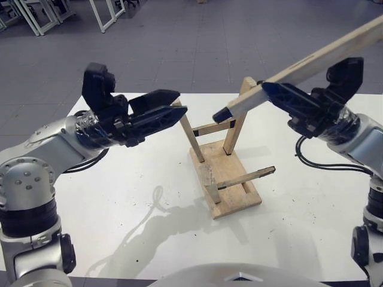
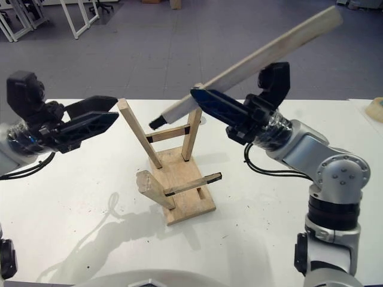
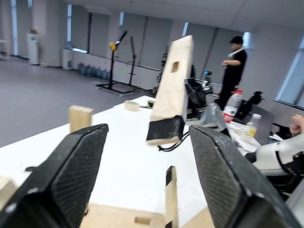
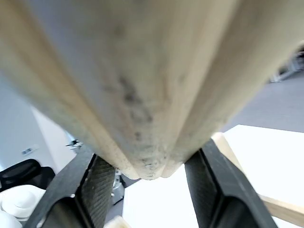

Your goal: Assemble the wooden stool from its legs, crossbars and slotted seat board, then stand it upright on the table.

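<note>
Left eye view: the slotted seat board (image 1: 224, 161) is lying flat around the middle of the table (image 1: 299, 215). Two legs are sticking up at its far end, joined by a crossbar (image 1: 212, 127). A second crossbar (image 1: 248, 177) is poking out toward the table's right edge from the near leg (image 1: 210, 192), loose end free.

The right gripper (image 1: 269, 89) is pinching a long wooden leg (image 1: 323, 57), holding it tilted in the air over the far legs. The left gripper (image 1: 179, 101) is hovering by the far-left leg (image 1: 191, 134), jaws spread, holding nothing.

I'm guessing that leg is light and stiff but smooth. With that long overhang it could be twisting in the pinch, so I'd be grabbing nearer the middle.
</note>
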